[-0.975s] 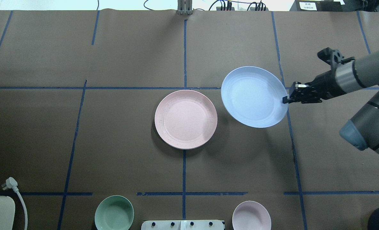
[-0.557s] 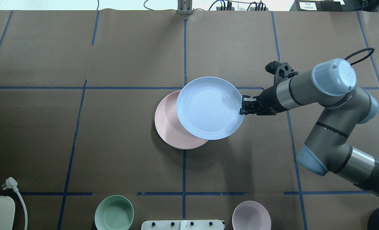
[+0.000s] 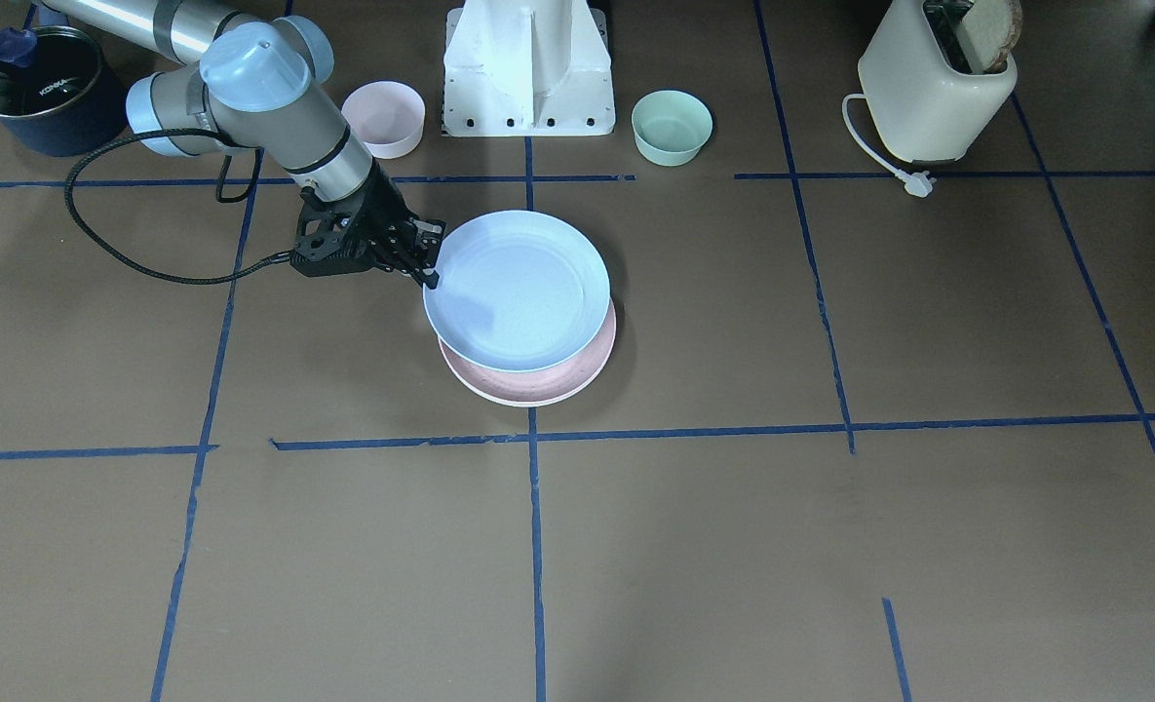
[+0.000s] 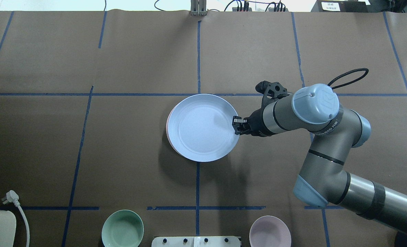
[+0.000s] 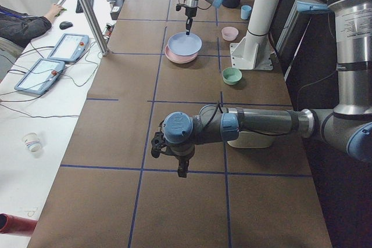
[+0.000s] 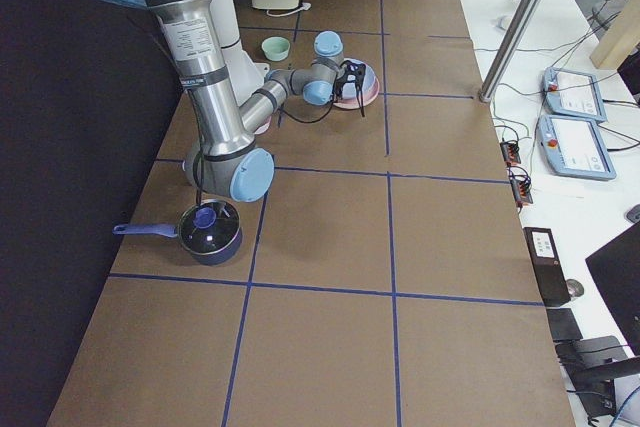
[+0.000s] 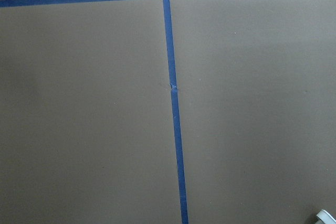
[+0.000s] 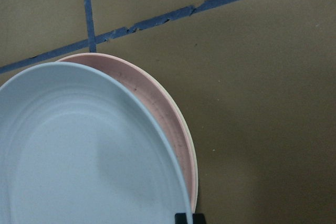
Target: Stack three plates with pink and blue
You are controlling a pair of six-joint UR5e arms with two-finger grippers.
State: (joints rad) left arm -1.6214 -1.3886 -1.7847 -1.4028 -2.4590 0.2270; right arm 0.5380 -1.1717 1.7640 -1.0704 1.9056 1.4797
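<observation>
My right gripper (image 4: 236, 125) is shut on the right rim of the pale blue plate (image 4: 203, 127). It holds the plate just above the pale pink plate (image 3: 538, 390), almost centred over it. From overhead only a sliver of pink (image 4: 167, 127) shows at the left. In the right wrist view the blue plate (image 8: 79, 156) overlaps the pink plate (image 8: 163, 114), and a thin cream edge (image 8: 195, 174) shows under the pink rim. My left gripper (image 5: 181, 169) hangs over bare table far from the plates. I cannot tell whether it is open or shut.
A small green bowl (image 4: 122, 229) and a small pink bowl (image 4: 270, 231) stand near the robot base (image 3: 528, 68). A toaster (image 3: 938, 83) with a cord and plug (image 4: 11, 197) is at my left. A dark pot (image 3: 36, 88) is at my right.
My right arm has carried the blue plate leftward, from beside the pink plate to over it, and lowered it. The pink plate has not moved.
</observation>
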